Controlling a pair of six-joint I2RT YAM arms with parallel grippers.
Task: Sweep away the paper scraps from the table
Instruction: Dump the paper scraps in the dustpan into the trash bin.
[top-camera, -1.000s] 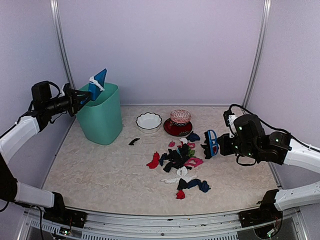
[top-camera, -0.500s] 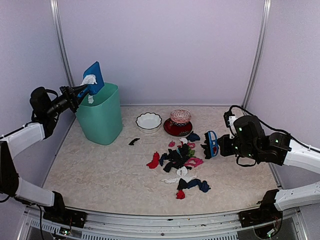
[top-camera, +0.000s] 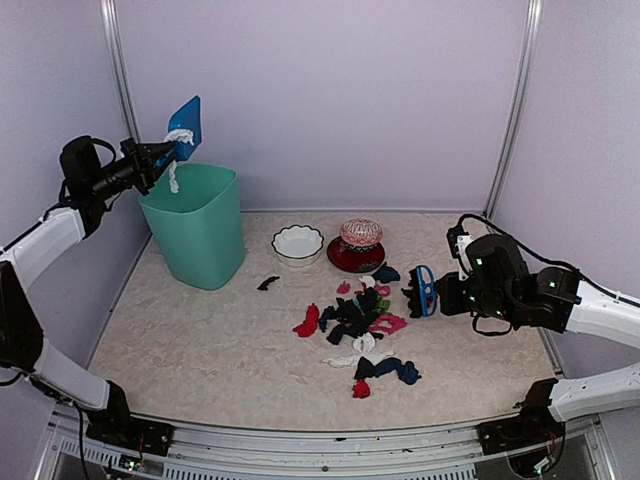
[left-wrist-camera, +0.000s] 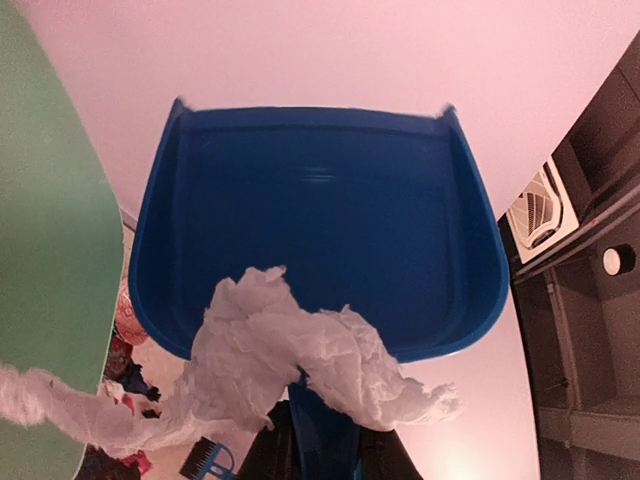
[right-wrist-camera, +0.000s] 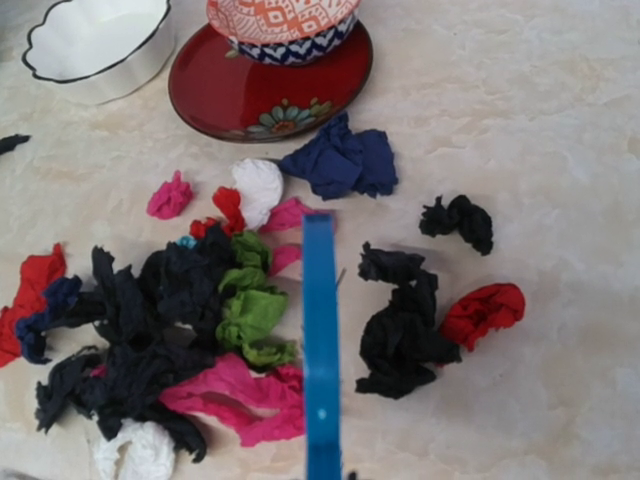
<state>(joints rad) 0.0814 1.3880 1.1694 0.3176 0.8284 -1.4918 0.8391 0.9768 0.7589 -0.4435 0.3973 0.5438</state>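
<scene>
My left gripper (top-camera: 152, 153) is shut on the handle of the blue dustpan (top-camera: 186, 122), held tipped up above the green bin (top-camera: 200, 225). In the left wrist view the handle sits between the jaws of the left gripper (left-wrist-camera: 322, 452). A white paper wad (left-wrist-camera: 290, 350) hangs off the near edge of the dustpan (left-wrist-camera: 320, 230), trailing toward the bin (left-wrist-camera: 50, 250). The paper scraps (top-camera: 355, 320) lie heaped mid-table, mostly black with pink, green and red ones (right-wrist-camera: 180, 300). My right gripper (top-camera: 443, 292) is shut on the blue hand brush (top-camera: 425, 287), held just right of the heap (right-wrist-camera: 320, 330).
A white bowl (top-camera: 298, 244) and a patterned bowl on a red plate (top-camera: 357, 256) stand behind the heap on the beige table (top-camera: 200, 330). One black scrap (top-camera: 267, 283) lies alone toward the bin. Walls close off the back and both sides.
My left arm has lifted the dustpan higher over the bin and tipped it more upright. The white paper now dangles from it. The right arm and brush have not moved.
</scene>
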